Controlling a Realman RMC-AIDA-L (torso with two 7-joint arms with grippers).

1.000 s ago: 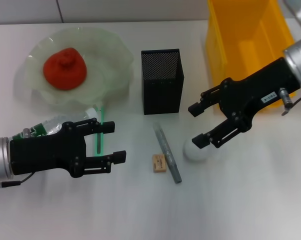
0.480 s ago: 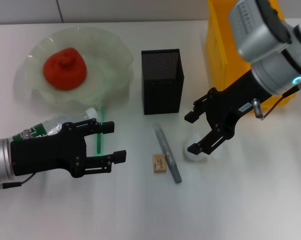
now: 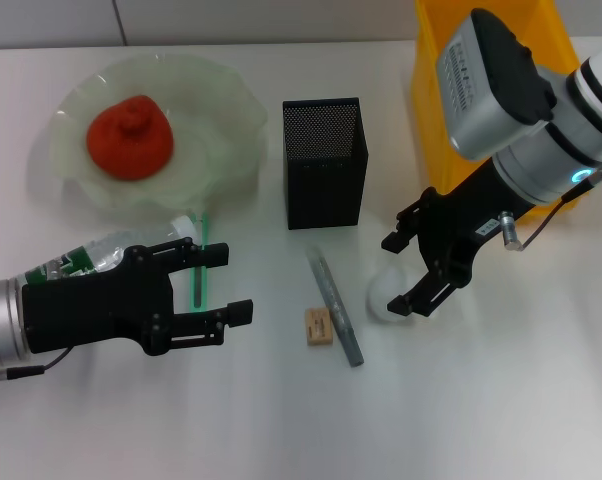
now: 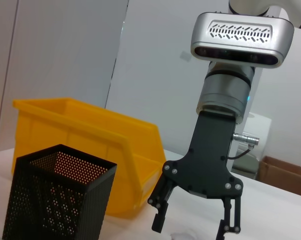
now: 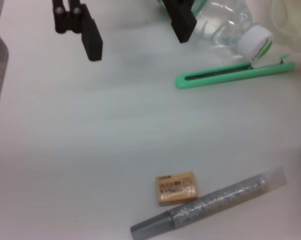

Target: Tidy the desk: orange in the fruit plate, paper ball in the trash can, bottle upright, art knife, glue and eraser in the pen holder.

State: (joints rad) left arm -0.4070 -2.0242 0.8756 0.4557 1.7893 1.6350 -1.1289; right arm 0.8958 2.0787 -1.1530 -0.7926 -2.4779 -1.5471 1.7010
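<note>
Two grippers are over the white worktop. The right gripper is spread wide around the paper ball, which lies right of the pen holder, near the glue and eraser. The left gripper is spread too, left of the pen holder, above the lying bottle and art knife. The orange sits in the fruit plate. The trash can stands right of the pen holder.

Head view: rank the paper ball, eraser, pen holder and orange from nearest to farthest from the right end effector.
From the right end effector:
1. Paper ball, between its open fingers.
2. Eraser, on the table toward the robot's left.
3. Pen holder, farther back; close to the eraser's rank.
4. Orange, in the fruit plate, far left.
</note>
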